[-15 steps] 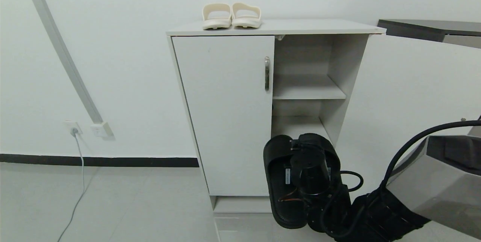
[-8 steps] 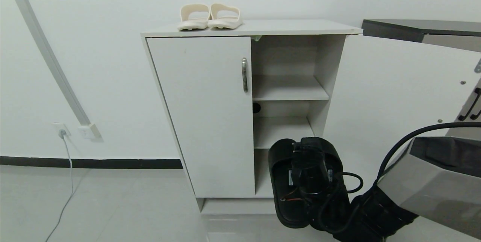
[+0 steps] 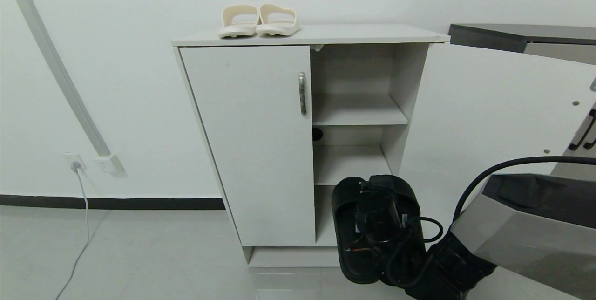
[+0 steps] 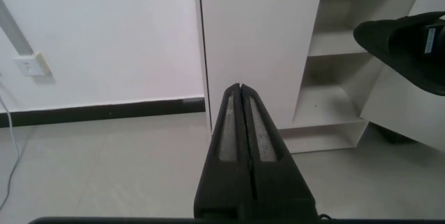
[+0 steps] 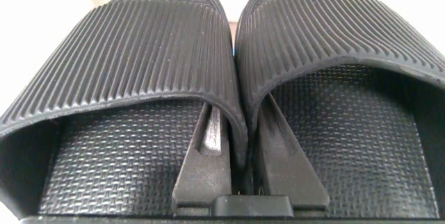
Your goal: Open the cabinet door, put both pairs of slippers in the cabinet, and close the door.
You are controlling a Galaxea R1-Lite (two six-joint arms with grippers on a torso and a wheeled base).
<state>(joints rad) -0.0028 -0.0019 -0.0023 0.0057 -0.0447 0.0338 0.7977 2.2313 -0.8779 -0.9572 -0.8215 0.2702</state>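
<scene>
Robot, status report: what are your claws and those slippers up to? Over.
Right claw shut on black slippers, before open cabinet. Left claw shut, empty. Cream slippers on cabinet top. Right door wide open.

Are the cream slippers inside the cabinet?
No, the cream slippers sit side by side on top of the cabinet, not on any shelf inside.

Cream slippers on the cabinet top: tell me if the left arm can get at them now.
Probably yes. The cream slippers lie uncovered near the front edge of the cabinet top, and the left gripper is empty, though shut and low before the closed door.
</scene>
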